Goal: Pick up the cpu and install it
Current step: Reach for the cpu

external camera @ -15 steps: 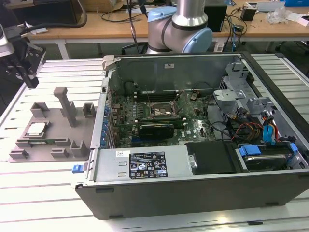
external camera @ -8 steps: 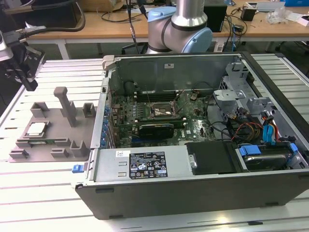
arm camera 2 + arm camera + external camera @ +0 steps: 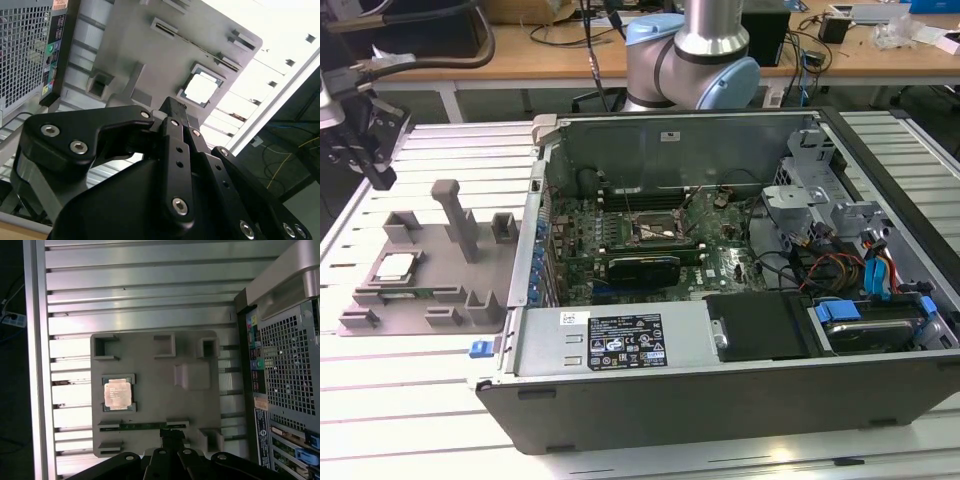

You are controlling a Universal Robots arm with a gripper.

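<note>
Hand (image 3: 172, 436) hangs by the tray (image 3: 150, 407); it is closed. Cpu (image 3: 118, 393) lies flat in its tray slot. Looks light, thin, easily hurt; grip its edges.

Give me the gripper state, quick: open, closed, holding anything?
Gripper: closed; it is not holding the chip, which lies in the grey tray.

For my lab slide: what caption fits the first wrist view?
CPU resting in its grey tray on the slatted table, beside the computer case, not yet picked up.
</note>
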